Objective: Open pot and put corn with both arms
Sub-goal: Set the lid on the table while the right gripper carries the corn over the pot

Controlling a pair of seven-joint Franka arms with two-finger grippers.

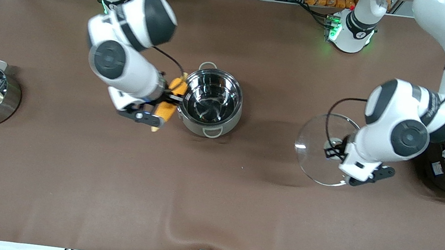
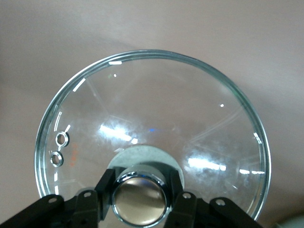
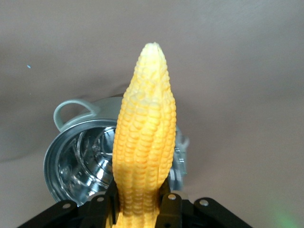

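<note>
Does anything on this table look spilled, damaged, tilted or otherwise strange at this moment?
Nothing stands out. The round shiny steel pot stands upright, open and empty. The right gripper holds the yellow-orange corn cob beside its rim. The left gripper holds the round glass lid by its knob, toward the left arm's end. No spill shows.

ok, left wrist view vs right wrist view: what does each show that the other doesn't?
Only the left wrist view: the glass lid with its knob clamped in the left gripper, plus two small vent holes near the rim.

Only the right wrist view: the corn held in the right gripper, with the open pot and one loop handle below it.

Both: the brown table cover underneath, and each gripper shut on its load.
</note>
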